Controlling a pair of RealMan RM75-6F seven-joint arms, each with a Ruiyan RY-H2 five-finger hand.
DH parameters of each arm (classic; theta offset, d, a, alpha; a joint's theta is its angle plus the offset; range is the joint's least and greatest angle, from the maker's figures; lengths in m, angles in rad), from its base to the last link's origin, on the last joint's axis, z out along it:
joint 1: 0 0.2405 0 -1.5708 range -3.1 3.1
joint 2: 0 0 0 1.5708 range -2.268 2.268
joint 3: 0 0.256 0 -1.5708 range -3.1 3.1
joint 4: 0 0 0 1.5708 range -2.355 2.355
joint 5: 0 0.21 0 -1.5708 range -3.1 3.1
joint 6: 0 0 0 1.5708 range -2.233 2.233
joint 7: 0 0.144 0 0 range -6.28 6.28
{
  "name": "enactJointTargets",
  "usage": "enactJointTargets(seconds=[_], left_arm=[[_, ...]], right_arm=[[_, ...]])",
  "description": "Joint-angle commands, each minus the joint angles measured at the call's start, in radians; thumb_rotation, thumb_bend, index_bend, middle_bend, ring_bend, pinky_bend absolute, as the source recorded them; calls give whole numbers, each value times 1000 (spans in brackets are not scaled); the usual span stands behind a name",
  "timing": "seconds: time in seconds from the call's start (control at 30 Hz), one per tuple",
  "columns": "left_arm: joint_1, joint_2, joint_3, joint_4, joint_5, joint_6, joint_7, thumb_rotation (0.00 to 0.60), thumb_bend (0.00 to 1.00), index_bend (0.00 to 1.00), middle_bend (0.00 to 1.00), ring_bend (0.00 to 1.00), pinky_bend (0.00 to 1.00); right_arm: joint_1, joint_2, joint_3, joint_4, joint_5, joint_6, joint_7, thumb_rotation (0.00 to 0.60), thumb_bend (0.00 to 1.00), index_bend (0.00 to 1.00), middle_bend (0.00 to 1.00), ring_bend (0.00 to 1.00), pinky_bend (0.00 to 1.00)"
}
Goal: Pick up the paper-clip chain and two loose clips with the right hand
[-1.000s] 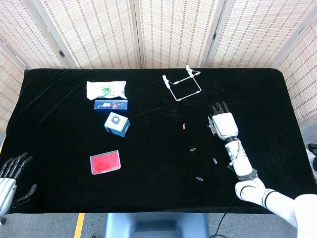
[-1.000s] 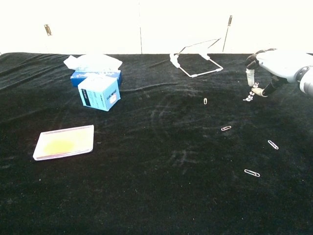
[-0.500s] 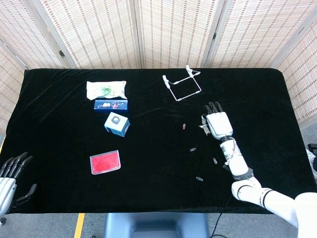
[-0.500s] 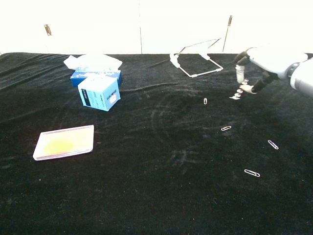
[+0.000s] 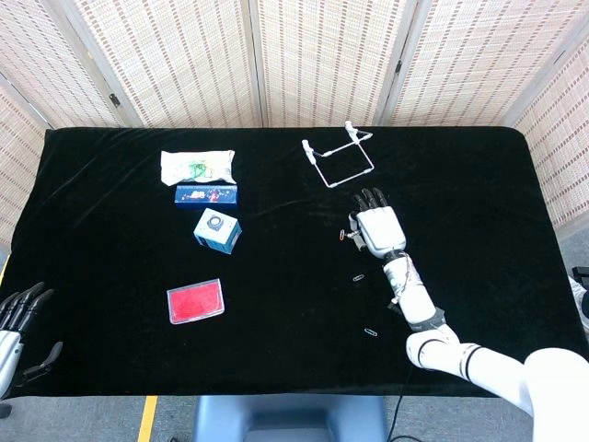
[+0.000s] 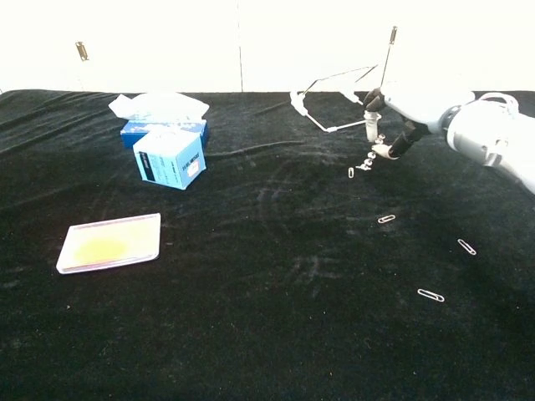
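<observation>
Right hand (image 6: 393,113) pinching paper-clip chain (image 6: 370,159), hanging downward from fingertips, long axis near vertical. Loose clip (image 6: 351,172) just beside chain's lower end. Left hand (image 5: 17,318) fingers spread, holding nothing.

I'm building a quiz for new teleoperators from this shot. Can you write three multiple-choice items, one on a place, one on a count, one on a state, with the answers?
1. Where does the red card lie?
A. nearer the robot than the blue boxes
B. inside the white frame
C. on the white packet

2. How many loose clips lie on the cloth?
A. one
B. four
C. seven

3. What is the right hand doing?
A. resting flat, empty
B. holding a clip chain
C. gripping the box

Answers: 1 A, the red card sits nearest. 2 B, the chest view shows four. 3 B, the chain dangles from the right hand.
</observation>
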Motion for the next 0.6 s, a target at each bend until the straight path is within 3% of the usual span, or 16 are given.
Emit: enactJointTargets(seconds=[0.03,0.4,0.6], left_arm=[[-1,2,0,3,1,1,-10,600,442,0,0,0,0],[7,9,0,13,4,19,-40,600,442,0,0,0,0],[5,6,2,14,10,16,-31,600,442,0,0,0,0]], right_arm=[[16,-17,4,15,16,-8,-19,600,503,944,179,49,0],[57,-70,7,75,44,-30,-40,600,503,944,186,56,0],[47,-53,4,53,32,-1,-29,600,503,945,186,54,0]])
